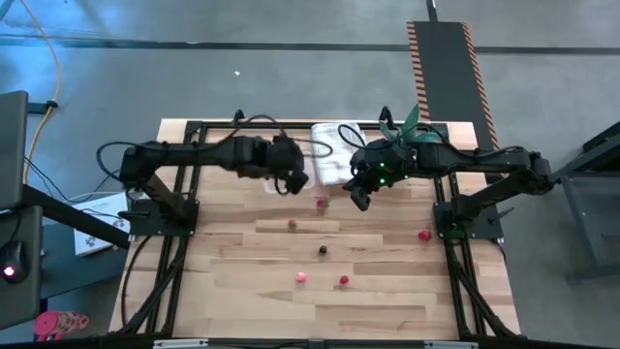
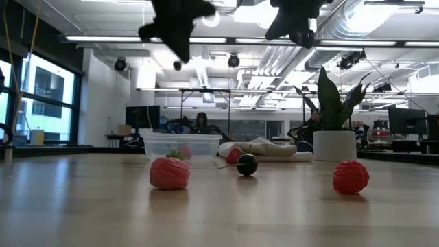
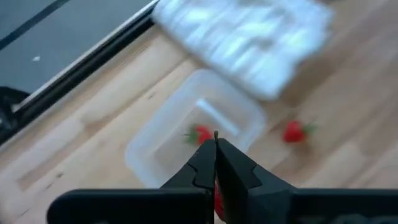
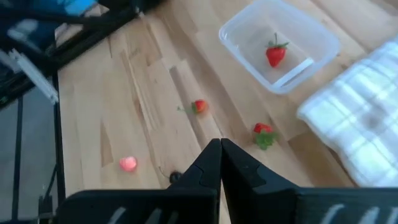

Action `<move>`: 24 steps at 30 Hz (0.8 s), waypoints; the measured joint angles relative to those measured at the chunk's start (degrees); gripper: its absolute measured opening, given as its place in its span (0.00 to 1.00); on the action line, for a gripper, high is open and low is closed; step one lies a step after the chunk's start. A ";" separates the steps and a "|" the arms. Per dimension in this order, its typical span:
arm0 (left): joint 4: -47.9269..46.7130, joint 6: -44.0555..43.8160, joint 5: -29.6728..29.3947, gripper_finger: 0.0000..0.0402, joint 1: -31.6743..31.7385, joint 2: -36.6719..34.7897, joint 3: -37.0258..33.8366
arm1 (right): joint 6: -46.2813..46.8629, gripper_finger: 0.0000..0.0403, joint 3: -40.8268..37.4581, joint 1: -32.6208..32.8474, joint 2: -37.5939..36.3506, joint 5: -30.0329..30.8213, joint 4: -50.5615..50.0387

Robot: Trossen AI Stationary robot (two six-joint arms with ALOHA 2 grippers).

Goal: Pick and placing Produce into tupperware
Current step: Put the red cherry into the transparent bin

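Note:
The clear tupperware [image 4: 280, 43] stands on the wooden table beside a white folded towel, with one red strawberry [image 4: 275, 55] lying on its floor. My left gripper [image 3: 215, 142] hangs shut above the tub; a thin red sliver shows low in the slit between its fingers, and I cannot tell what it is. My right gripper [image 4: 220, 146] hangs shut over the table's middle, clear of everything. Loose produce lies on the table: red pieces [image 1: 322, 203], [image 1: 292, 224], [image 1: 424, 235], [image 1: 344, 280], a pink one [image 1: 301, 277] and a dark one [image 1: 324, 250].
The white towel [image 1: 334, 160] lies at the far edge, right of the tub. A green plant in a white pot [image 2: 334, 116] stands at the far right. The arms' dark frames [image 1: 165, 208] run along both table sides. Equipment stands in the room beyond.

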 joint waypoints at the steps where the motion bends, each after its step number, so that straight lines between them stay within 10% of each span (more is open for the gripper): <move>1: 0.06 0.86 1.00 0.00 1.19 0.34 -0.98 | 0.63 0.00 0.00 0.00 -0.18 0.52 0.31; 24: 25.36 14.92 13.89 0.00 14.22 1.68 -22.96 | 9.31 0.00 0.00 0.09 -0.74 3.39 -0.56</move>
